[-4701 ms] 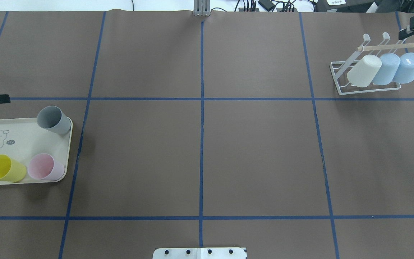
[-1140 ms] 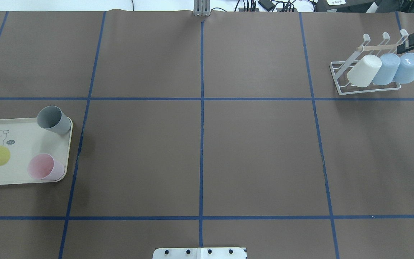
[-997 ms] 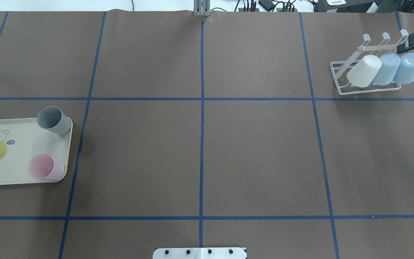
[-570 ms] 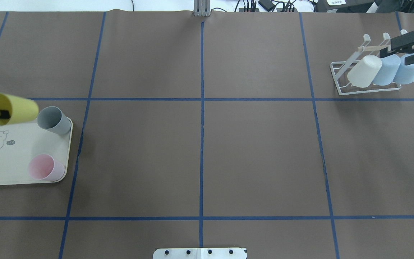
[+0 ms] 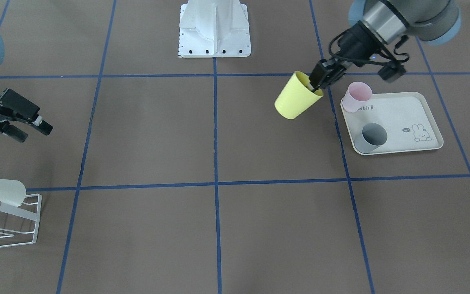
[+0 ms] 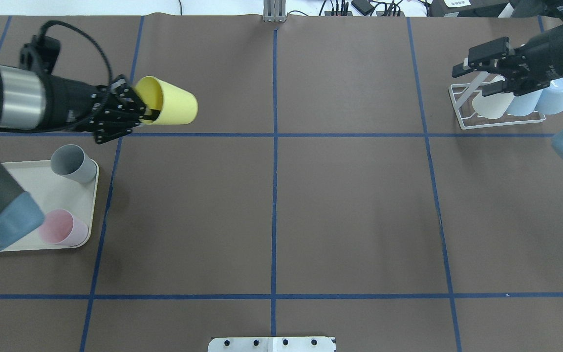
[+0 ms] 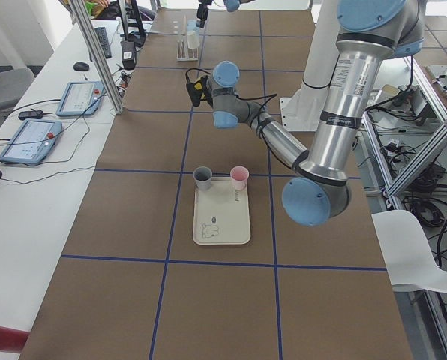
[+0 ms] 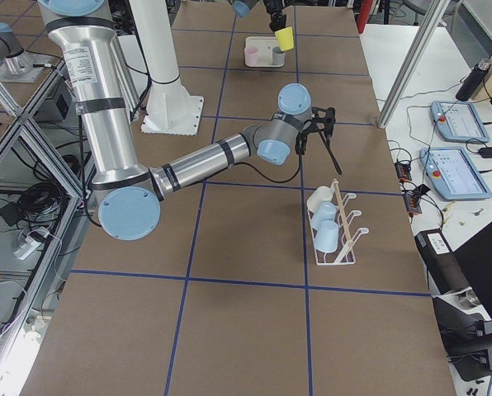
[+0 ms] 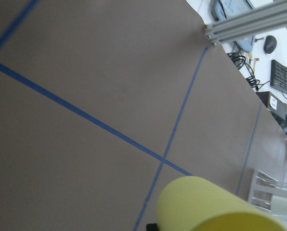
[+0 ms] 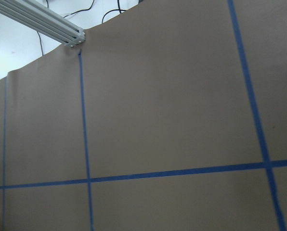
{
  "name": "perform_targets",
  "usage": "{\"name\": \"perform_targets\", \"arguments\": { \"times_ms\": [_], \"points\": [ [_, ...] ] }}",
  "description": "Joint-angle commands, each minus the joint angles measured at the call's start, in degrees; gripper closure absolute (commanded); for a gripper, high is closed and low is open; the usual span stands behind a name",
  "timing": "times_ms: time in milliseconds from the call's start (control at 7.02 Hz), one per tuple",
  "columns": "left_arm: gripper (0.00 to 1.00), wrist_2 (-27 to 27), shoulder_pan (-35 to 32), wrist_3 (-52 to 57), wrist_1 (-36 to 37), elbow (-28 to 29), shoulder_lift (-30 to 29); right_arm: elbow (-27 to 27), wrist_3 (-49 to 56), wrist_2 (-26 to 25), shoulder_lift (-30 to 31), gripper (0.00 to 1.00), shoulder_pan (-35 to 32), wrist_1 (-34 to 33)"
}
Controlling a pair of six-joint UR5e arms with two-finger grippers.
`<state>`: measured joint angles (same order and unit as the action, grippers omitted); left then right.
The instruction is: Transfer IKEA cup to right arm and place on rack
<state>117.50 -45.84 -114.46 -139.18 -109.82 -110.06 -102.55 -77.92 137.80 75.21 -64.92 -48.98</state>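
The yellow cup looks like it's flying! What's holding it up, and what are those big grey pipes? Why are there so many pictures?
Those pipes are two robot arms. Each ends in a two-finger claw, a gripper. The left gripper pinches the yellow cup by its rim, above the table. The right gripper is open and empty, near the white wire rack, where a white cup and two blue cups hang. A grey cup and a pink cup stand on the bunny tray. Four pictures are from earlier; the others show one moment: cameras above, facing the robot, at each table end, and on each wrist.
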Motion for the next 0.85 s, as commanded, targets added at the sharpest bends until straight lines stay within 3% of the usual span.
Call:
{"name": "perform_targets", "arguments": {
  "times_ms": [0,285,570,712],
  "points": [
    [1.0,-8.7,4.7,-14.2,-11.5,2.9,-6.8,-3.2,-18.2,0.1,-4.3,0.0,1.8,4.6],
    [1.0,-15.9,6.3,-25.4,-34.9,12.1,-7.1,-2.3,-35.7,-0.9,-5.9,0.02,2.7,20.2],
    [1.0,-17.2,6.6,-26.2,-44.6,15.2,-7.4,-2.8,-41.2,-3.8,-10.7,0.01,4.4,21.1],
    [1.0,-17.9,6.6,-27.9,-47.4,15.4,-7.3,-2.8,-46.1,-10.6,-11.3,0.02,8.1,27.1]
  ]
}}
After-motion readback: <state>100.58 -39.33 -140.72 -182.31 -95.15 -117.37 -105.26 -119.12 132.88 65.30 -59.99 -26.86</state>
